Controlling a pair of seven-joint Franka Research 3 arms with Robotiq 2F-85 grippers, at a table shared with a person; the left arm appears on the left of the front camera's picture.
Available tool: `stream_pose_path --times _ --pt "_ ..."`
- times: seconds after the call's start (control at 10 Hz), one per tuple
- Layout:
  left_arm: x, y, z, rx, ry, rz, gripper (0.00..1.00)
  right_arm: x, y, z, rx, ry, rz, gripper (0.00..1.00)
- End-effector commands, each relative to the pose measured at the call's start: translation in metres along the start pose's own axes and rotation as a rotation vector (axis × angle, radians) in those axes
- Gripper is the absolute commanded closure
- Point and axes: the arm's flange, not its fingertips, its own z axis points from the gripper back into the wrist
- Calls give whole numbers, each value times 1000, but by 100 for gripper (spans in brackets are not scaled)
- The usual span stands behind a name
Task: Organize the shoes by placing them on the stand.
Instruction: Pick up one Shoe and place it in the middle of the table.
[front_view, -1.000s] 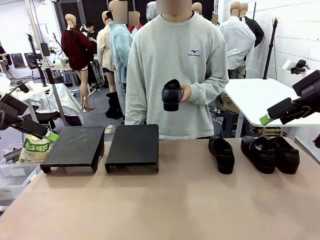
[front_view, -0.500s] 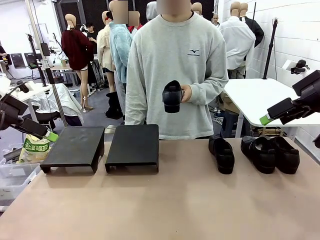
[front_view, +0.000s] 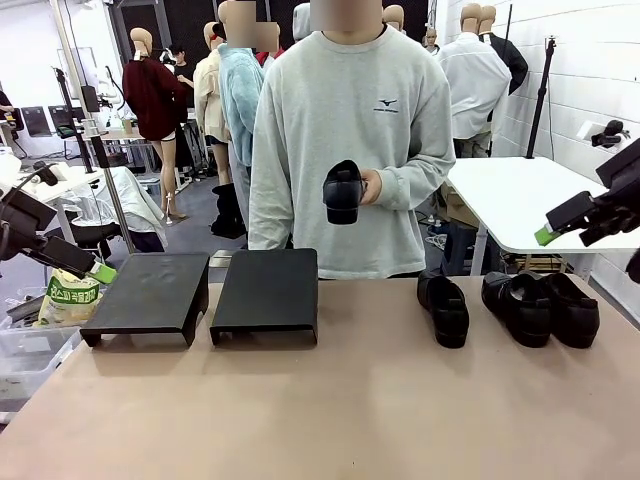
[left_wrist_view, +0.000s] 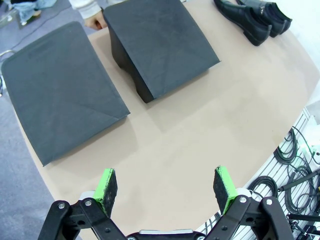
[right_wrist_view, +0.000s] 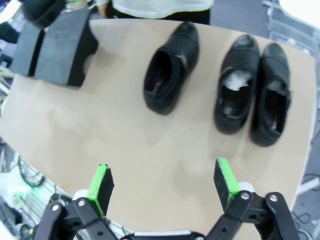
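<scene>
Well apart stand the green pads of the right gripper (right_wrist_view: 162, 181), and nothing is between them; it hangs in the air over the near edge of the table (right_wrist_view: 125, 145). Just ahead of its fingers and a little to its right lies a pair of shoes (right_wrist_view: 255, 87), side by side and touching, toes pointing away from the gripper, with pale stuffing showing inside one. Straight ahead of it, apart from the pair, lies a single shoe (right_wrist_view: 170, 67), also pointing toe-away. All three are smooth black with a slight sheen, rounded toes and thick black soles. Farther to this gripper's left stand the two stands (right_wrist_view: 55, 45).

The left gripper (left_wrist_view: 164, 182) is likewise spread wide and empty, raised above the table's left end. Ahead of its fingers sit the two stands, matte black with flat tops faintly creased. They are set close together but not touching. The nearer one (left_wrist_view: 60, 90) lies before one pad and the other (left_wrist_view: 160, 45) beyond it. From the front they show as low benches on short side legs.

Beyond the stands, across the table from both grippers, the person's hand (front_view: 372, 187) holds the fourth shoe (front_view: 343, 190) up at chest height, well clear of the tabletop.
</scene>
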Motion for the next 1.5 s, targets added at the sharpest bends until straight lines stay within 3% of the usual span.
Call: stream_pose_path --times 0.0,0.2,0.5,0.8,1.4 --pt "-1 2 1 -10 -4 -15 0 48 -18 -18 -62 53 -42 0" --pt "-1 2 1 -10 -4 -15 0 90 -33 -42 -105 148 -45 0" --pt "-1 2 1 -10 -4 -15 0 137 -64 -120 -166 426 -80 0" --pt "-1 2 1 -10 -4 -15 0 133 -80 -181 -170 594 -132 0" --pt "-1 2 1 -10 -4 -15 0 122 -60 -237 -173 701 -128 0"
